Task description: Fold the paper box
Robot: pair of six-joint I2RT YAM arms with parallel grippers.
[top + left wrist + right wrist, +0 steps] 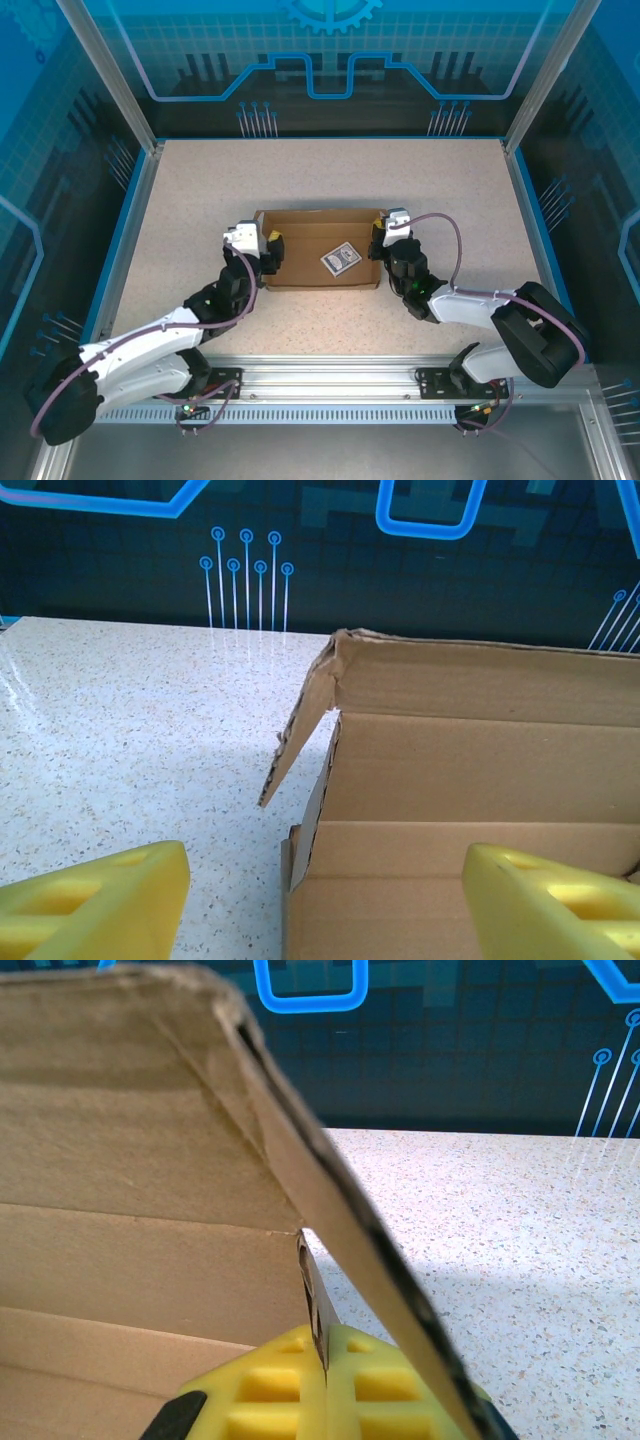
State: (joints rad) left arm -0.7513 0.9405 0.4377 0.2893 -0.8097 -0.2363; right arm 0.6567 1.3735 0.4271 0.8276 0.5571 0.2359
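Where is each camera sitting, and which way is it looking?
Top external: up high behind the left arm and right arm, looking down on the table; both reach to the paper box.
Left wrist: on the left arm, facing forward over the box's left end; the open left gripper shows below.
Right wrist: on the right arm, facing along the box's right wall; the right gripper pinches it.
Shared: both wrist views show the box and speckled table.

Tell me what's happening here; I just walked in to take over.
Two arms are folding a plain brown corrugated cardboard box on the speckled table. The right end effector is shut on the box's right side wall. The left end effector is open at the left end, gripping nothing. A small dark-pictured card lies inside the box.
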